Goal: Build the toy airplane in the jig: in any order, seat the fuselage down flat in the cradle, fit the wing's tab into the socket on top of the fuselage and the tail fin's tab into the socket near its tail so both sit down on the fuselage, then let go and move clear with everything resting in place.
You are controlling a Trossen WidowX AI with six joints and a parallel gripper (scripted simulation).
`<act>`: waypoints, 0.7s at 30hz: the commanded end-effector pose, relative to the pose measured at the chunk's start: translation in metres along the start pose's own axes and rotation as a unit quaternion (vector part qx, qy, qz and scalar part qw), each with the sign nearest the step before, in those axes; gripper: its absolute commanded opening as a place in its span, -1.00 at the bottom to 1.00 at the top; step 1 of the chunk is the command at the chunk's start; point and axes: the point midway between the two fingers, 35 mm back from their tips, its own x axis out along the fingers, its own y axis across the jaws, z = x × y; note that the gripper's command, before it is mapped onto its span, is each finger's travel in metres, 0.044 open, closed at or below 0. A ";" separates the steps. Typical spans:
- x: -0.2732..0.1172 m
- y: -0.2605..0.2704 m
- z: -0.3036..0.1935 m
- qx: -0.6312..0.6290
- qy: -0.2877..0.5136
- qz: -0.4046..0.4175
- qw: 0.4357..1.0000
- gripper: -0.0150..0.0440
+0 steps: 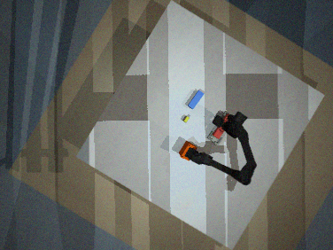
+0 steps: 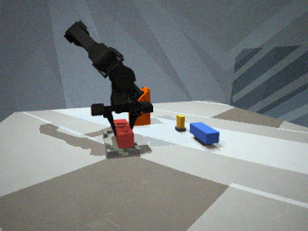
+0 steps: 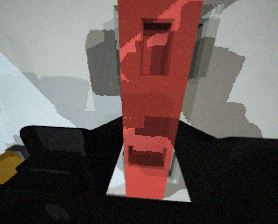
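Note:
The red fuselage (image 1: 218, 134) (image 2: 123, 133) (image 3: 159, 105) is a long block with two sockets on top. It sits in the grey jig cradle (image 1: 211, 138) (image 2: 123, 151) (image 3: 116, 182), with cradle walls showing along both of its sides in the wrist view. My gripper (image 1: 222, 123) (image 2: 120, 114) (image 3: 148, 119) is shut on the fuselage, its black fingers on either side of the block. The blue wing (image 1: 195, 98) (image 2: 204, 133) lies flat on the table, apart from the jig. The small yellow tail fin (image 1: 186, 119) (image 2: 180, 122) stands between the wing and the arm's base.
The arm's orange base (image 1: 186, 150) (image 2: 142, 110) stands on the table behind the jig, and the black arm bends over from it. A yellow patch (image 3: 7, 166) shows at the wrist view's left edge.

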 end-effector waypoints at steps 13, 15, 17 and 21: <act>0.000 0.000 0.000 0.000 0.000 0.000 1.000 -0.29; 0.000 0.000 0.000 0.000 0.000 0.000 1.000 -0.11; 0.000 0.000 0.000 0.000 0.000 0.000 1.000 0.06; 0.000 0.000 0.000 0.000 0.000 0.000 1.000 0.42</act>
